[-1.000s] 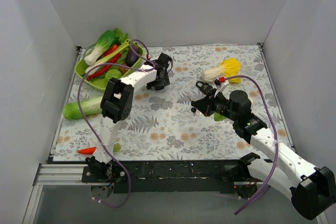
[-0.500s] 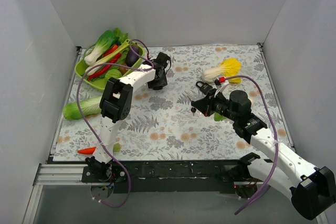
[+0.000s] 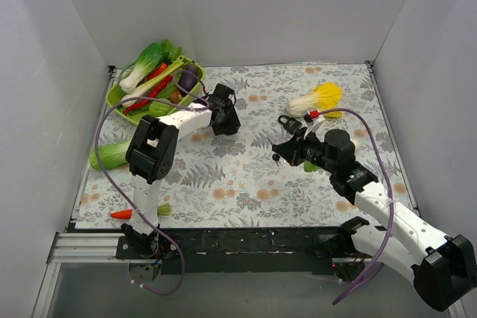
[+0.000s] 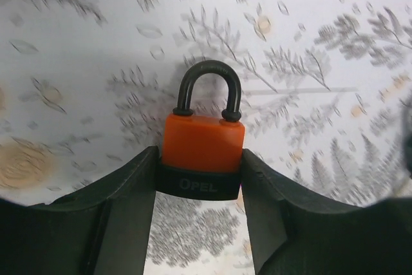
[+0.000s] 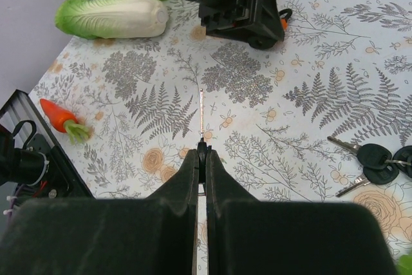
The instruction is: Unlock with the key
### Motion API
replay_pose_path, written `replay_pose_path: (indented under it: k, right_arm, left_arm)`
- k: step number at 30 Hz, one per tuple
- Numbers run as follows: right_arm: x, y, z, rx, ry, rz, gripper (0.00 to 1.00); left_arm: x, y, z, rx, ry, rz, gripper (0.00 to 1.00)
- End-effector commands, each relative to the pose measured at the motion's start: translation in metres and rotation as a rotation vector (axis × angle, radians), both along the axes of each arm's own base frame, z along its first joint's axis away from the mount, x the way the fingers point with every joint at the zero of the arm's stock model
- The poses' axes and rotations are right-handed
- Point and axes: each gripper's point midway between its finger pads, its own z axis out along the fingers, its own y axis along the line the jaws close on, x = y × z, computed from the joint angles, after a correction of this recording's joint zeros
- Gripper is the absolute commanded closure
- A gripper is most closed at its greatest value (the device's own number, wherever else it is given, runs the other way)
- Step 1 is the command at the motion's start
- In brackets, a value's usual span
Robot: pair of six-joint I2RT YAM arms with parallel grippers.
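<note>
1. The bench (image 3: 246, 184) is walled on the left, far and right sides. Open patterned surface lies between the two arms.
2. The left claw (image 4: 199, 159) is clamped on the black base of the orange padlock (image 4: 203, 136), near the green tray (image 3: 115, 98). The shackle stands clear of the fingers.
3. The right claw (image 5: 201, 152) is pressed together on a thin key (image 5: 201, 114) whose blade juts forward, well apart from the padlock.
4. A bunch of keys (image 5: 370, 159) lies on the bench below the tip of that claw.
5. From above, the left claw hides the padlock. Its keyhole is out of sight. The key shows edge-on, so its teeth are unreadable.
</note>
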Motion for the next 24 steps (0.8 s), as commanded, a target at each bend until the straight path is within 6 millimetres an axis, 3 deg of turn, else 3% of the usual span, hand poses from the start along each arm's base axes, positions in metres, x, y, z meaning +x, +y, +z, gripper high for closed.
replay_pose_path:
  k: [1,3,6,7,8,9,10,11,17,18,24]
  right_arm:
    - [0.006,0.004,0.006,0.0,-0.046,-0.023,0.99]
    - [0.005,0.012,0.004,-0.008,-0.047,-0.015,0.99]
    - [0.003,0.024,-0.004,-0.025,-0.032,-0.011,0.99]
    - [0.003,0.027,-0.004,-0.024,-0.036,-0.012,0.99]
    - [0.001,0.034,-0.009,-0.033,-0.025,0.0,0.99]
    - [0.003,0.036,-0.011,-0.04,-0.027,-0.013,0.99]
    - [0.003,0.038,-0.011,-0.034,-0.025,-0.018,0.99]
    - [0.001,0.045,-0.015,-0.04,-0.016,-0.006,0.99]
    - [0.001,0.063,-0.027,-0.047,0.012,-0.002,0.99]
    - [0.003,0.065,-0.029,-0.049,0.014,-0.002,0.99]
    - [0.009,0.072,-0.034,-0.06,0.02,-0.004,0.99]
  left_arm:
    - [-0.008,-0.044,0.063,-0.361,-0.108,0.016,1.0]
    - [-0.017,-0.05,0.089,-0.467,-0.14,0.052,1.0]
    - [-0.034,-0.049,0.094,-0.586,-0.144,0.143,1.0]
    - [-0.03,-0.053,0.125,-0.683,-0.223,0.145,1.0]
    - [-0.044,-0.046,0.11,-0.698,-0.196,0.172,1.0]
    - [-0.049,-0.048,0.117,-0.772,-0.184,0.221,1.0]
    - [-0.051,-0.048,0.139,-0.853,-0.232,0.224,1.0]
    - [-0.061,-0.044,0.127,-0.869,-0.207,0.258,1.0]
    - [-0.081,-0.042,0.152,-1.005,-0.226,0.363,1.0]
    - [-0.088,-0.041,0.147,-1.017,-0.21,0.377,1.0]
    - [-0.101,-0.034,0.166,-1.13,-0.197,0.421,1.0]
